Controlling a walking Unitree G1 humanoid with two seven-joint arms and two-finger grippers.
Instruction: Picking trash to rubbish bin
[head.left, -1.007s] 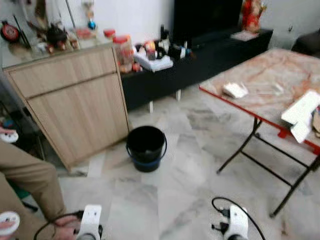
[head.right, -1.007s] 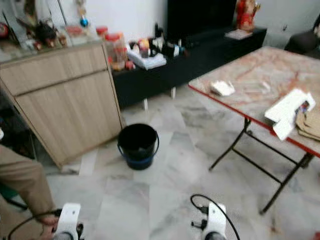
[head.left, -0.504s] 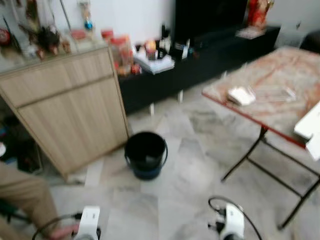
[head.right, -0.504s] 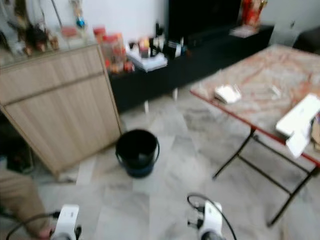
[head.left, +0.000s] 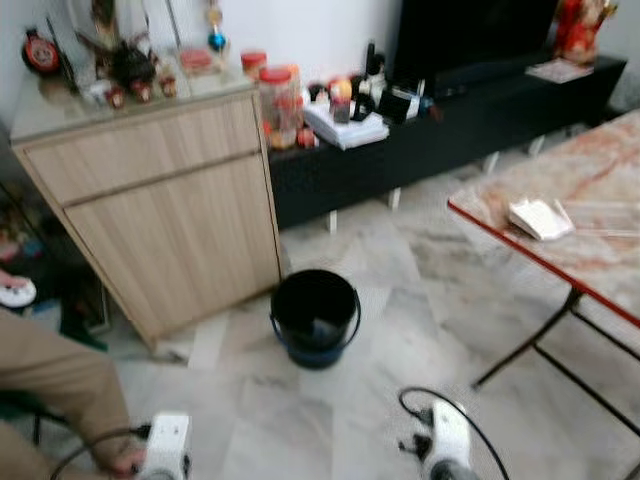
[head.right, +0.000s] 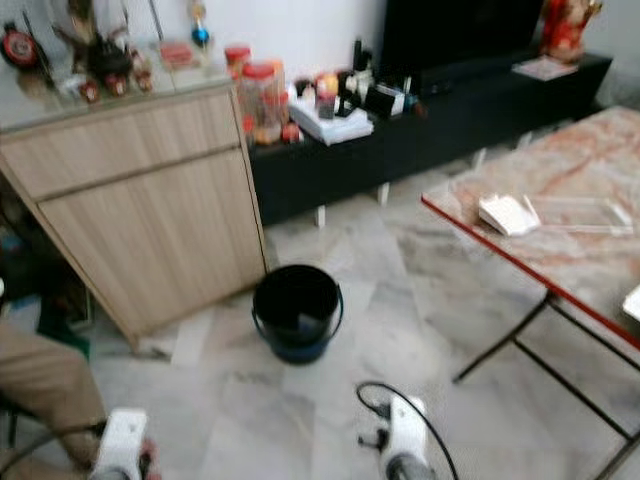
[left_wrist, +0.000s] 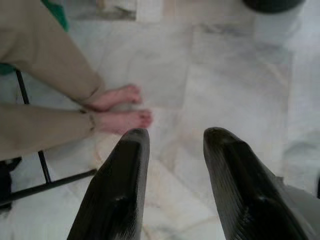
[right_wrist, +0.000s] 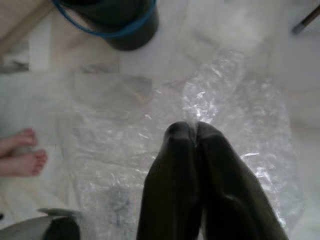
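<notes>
Black bin now more central.

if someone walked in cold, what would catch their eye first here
Probably the black bucket standing on the pale marble floor in front of the wooden cabinet. Next, the right gripper, shut on a crinkled sheet of clear plastic wrap. A seated person's bare feet rest on the floor near the open left gripper.
</notes>
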